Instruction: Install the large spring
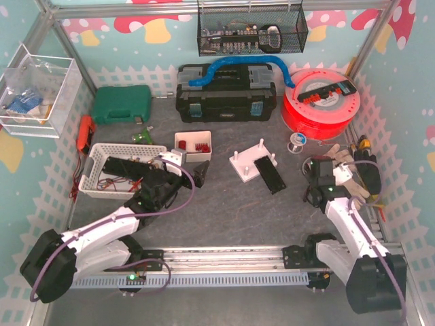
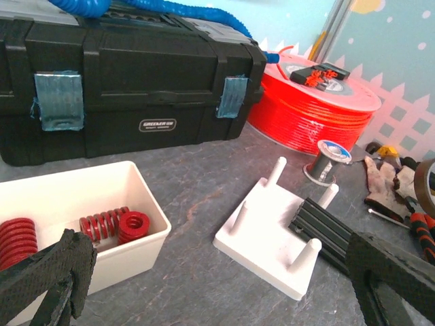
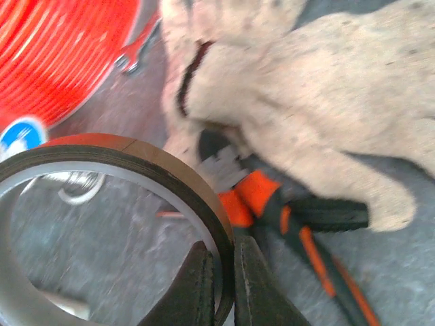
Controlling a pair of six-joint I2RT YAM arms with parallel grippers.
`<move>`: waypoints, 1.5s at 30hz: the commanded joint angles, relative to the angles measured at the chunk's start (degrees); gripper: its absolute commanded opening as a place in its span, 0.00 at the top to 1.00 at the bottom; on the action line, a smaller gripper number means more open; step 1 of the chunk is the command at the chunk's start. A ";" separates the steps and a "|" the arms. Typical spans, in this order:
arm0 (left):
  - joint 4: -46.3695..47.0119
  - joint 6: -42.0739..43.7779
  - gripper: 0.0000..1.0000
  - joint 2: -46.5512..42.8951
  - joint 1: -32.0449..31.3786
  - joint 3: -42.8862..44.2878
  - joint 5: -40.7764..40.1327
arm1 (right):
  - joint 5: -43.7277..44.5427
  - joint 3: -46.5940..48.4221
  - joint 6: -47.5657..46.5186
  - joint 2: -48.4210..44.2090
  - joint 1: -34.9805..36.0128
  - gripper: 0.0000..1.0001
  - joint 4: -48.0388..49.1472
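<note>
Red springs lie in a small white box (image 2: 146, 204), also in the top view (image 1: 194, 145): a wide one (image 2: 17, 241) at the left, a slimmer one (image 2: 102, 223) on its side, and a short one (image 2: 134, 226) on end. A white base with upright pegs (image 2: 268, 241) sits right of the box, with a black rail (image 2: 333, 231) leaning on it. My left gripper (image 2: 217, 292) is open and empty, well above the table between box and base. My right gripper (image 3: 223, 285) is shut on the wall of a brown tape roll (image 3: 102, 170) at the right side (image 1: 316, 170).
A black toolbox (image 1: 225, 95) and a red filament spool (image 1: 321, 102) stand at the back. A solder reel (image 2: 326, 159) lies beyond the base. A work glove (image 3: 319, 88) and orange-handled pliers (image 3: 299, 224) lie beside my right gripper. A white basket (image 1: 95, 159) and a green case (image 1: 122, 103) are at the left.
</note>
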 commanded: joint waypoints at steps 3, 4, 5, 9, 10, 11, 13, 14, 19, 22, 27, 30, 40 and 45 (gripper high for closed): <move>1.47 0.65 0.01 -0.95 -0.64 -0.79 0.79 | -3.00 -3.88 -1.88 0.96 -9.23 1.00 1.59; 1.37 0.68 0.01 -0.99 -0.64 -0.78 0.86 | -4.47 -4.52 -1.92 1.44 -10.61 1.00 2.20; 1.45 0.76 0.01 -0.95 -0.72 -0.79 0.92 | -5.40 -5.09 -1.56 1.99 -11.70 1.00 2.23; 1.41 0.77 0.01 -0.87 -0.81 -0.66 0.95 | -7.33 -6.97 0.38 4.58 -15.24 0.96 1.79; 1.41 0.77 0.01 -0.93 -0.82 -0.64 0.94 | -7.74 -7.47 0.68 5.14 -15.79 0.94 1.88; 1.41 0.76 0.01 -0.97 -0.82 -0.69 0.93 | -7.94 -7.65 0.72 5.65 -16.07 0.91 1.90; 1.28 0.78 0.01 -0.93 -0.90 -0.69 0.84 | -8.29 -7.66 0.52 6.24 -16.42 0.81 1.79; 1.41 0.79 0.01 -0.96 -0.90 -0.69 0.84 | -8.25 -7.57 0.24 6.25 -16.49 0.75 1.73; 1.49 0.90 0.01 -0.65 -0.95 -0.64 0.84 | -6.47 -5.94 -3.29 3.69 -16.42 0.51 0.50; 1.65 1.01 0.01 -0.42 -0.99 -0.68 1.09 | -6.53 -4.25 -8.08 0.22 -16.50 0.43 -0.04; 2.85 1.44 0.01 -0.31 -1.15 -0.79 3.80 | -12.36 -0.62 -20.35 -4.02 -15.98 0.30 1.24; 4.05 1.85 0.01 -0.01 -1.34 -1.00 6.82 | -19.16 0.74 -27.00 -4.62 -14.91 0.24 4.19; 4.78 2.88 0.01 3.13 -2.18 -0.19 9.31 | -37.83 0.86 -42.80 -1.47 -5.86 0.14 10.70; 5.60 2.72 0.01 2.08 -2.22 -1.01 8.31 | -32.73 3.89 -46.47 4.80 1.43 0.11 7.90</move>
